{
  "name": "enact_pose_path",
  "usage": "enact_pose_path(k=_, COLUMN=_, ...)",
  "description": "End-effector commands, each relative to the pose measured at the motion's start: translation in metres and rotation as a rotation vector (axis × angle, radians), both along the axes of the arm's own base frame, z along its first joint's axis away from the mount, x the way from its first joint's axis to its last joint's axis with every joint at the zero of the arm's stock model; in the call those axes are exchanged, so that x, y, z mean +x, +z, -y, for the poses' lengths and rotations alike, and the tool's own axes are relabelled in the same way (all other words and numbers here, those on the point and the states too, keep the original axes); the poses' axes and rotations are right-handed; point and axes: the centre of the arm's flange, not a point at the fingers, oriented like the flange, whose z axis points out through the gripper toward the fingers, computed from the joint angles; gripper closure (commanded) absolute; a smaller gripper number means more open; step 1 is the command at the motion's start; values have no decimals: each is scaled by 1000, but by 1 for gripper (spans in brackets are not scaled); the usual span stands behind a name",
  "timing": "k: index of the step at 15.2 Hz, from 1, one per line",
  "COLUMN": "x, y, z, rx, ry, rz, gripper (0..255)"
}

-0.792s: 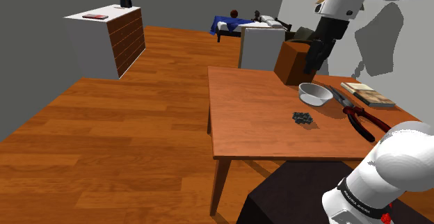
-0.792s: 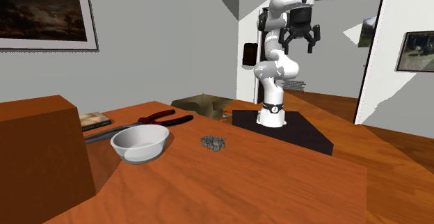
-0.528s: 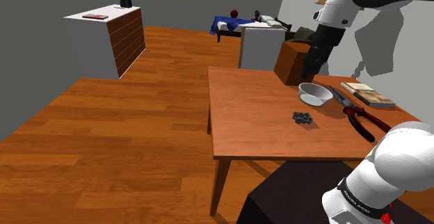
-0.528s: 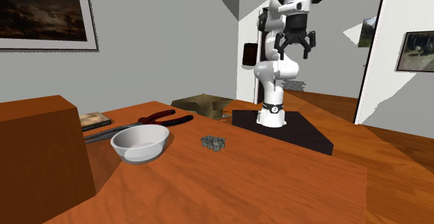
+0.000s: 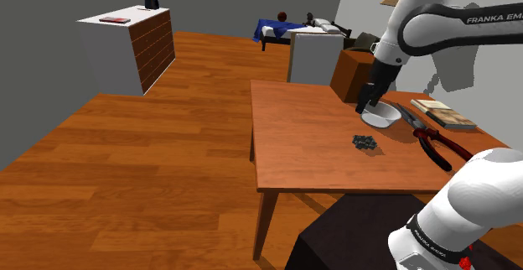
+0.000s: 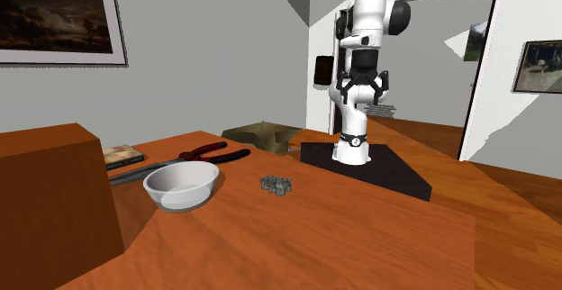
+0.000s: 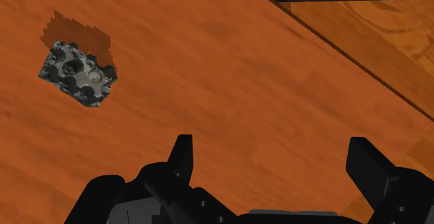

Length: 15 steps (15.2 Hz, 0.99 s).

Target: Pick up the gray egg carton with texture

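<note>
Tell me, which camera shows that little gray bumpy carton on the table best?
The wrist view: it looks down on the egg carton, so its gray, dimpled top shows. In the shoulder view the carton is a small dark lump beside the bowl; the second exterior view gives a low side profile.

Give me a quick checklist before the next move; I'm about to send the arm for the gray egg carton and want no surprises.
1. Open gripper: ok, the fingers stand apart with nothing between them.
2. Wrist view shows the egg carton: ok.
3. Carton centred between the fingers: not ok, it lies well off to one side.
4. Carton free of neighbours: ok, the bowl and pliers lie apart from it.
5. Hand down at the carton: not ok, it hangs above the table.
</note>
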Motion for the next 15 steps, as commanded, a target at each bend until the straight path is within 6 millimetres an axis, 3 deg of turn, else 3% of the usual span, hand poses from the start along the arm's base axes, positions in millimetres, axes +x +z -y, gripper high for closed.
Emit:
enact_pose_path(k=1, x=2, y=-21, z=14, rx=-15, ry=-17, rz=9, gripper=0)
enact_pose_path(k=15, x=18, y=-160, z=119, rx=-112, ry=-136, rz=61, gripper=0)
